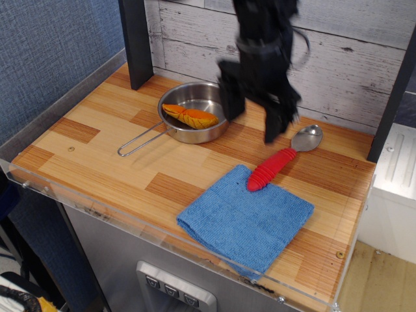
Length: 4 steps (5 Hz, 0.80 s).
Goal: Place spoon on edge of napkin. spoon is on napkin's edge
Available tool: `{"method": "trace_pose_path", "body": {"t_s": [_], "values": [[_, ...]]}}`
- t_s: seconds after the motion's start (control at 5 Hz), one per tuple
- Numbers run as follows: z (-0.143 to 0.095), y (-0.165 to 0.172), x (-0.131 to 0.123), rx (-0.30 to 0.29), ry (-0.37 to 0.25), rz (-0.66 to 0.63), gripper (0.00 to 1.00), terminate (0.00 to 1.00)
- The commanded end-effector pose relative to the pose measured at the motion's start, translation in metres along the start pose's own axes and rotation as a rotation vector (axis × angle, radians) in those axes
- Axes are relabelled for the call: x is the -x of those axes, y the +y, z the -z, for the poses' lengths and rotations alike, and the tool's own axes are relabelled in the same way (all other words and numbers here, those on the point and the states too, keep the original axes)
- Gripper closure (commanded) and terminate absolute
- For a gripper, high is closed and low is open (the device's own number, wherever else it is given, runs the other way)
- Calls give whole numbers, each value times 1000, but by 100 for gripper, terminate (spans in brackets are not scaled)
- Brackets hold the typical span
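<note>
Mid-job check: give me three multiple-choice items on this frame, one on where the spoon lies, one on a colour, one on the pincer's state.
1. Where does the spoon's handle tip lie?
A. in the pan
B. on the napkin's edge
C. off the table

2. What colour is the napkin?
A. blue
B. green
C. white

3. What is the pincer doing?
A. clamping the spoon
B. clamping the pan
C. open, raised, holding nothing

Answers:
1 B: the spoon has its red handle tip on the napkin at the far edge, bowl on the wood.
2 A: the cloth is plainly blue.
3 C: the pincer hangs above the table with fingers spread, between the pan and the spoon.
</note>
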<state>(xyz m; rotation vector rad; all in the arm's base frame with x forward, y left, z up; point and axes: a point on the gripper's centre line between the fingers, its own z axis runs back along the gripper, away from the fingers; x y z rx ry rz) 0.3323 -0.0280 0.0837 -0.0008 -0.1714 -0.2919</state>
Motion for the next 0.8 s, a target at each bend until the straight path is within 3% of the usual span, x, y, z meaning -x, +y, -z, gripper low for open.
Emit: {"method": "trace_pose_path", "body": {"t_s": [0.0, 0.4, 0.6], "values": [[-69, 18, 29, -59, -52, -50, 0, 0], [-69, 18, 29, -59, -52, -50, 0, 0], [-69, 18, 29, -59, -52, -50, 0, 100]]}}
